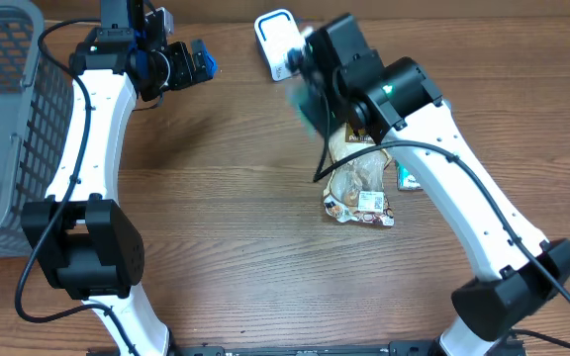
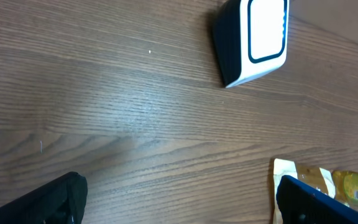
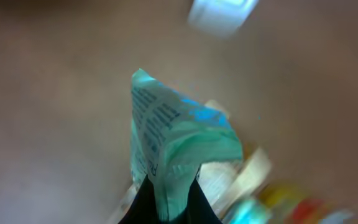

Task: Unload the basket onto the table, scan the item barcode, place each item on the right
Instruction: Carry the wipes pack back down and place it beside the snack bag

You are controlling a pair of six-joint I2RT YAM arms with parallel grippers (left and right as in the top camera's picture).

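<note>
My right gripper (image 3: 166, 202) is pinched tight on the teal packet (image 3: 176, 140), held up just short of the white scanner (image 1: 277, 42). Left gripper (image 1: 196, 63) hangs spread wide, empty. Presenting step: next I need the barcode turned toward the scanner's face.

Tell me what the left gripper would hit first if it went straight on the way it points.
Probably bare table: the open left gripper aims at wood, with the scanner off to the side. Depth is unclear.
</note>
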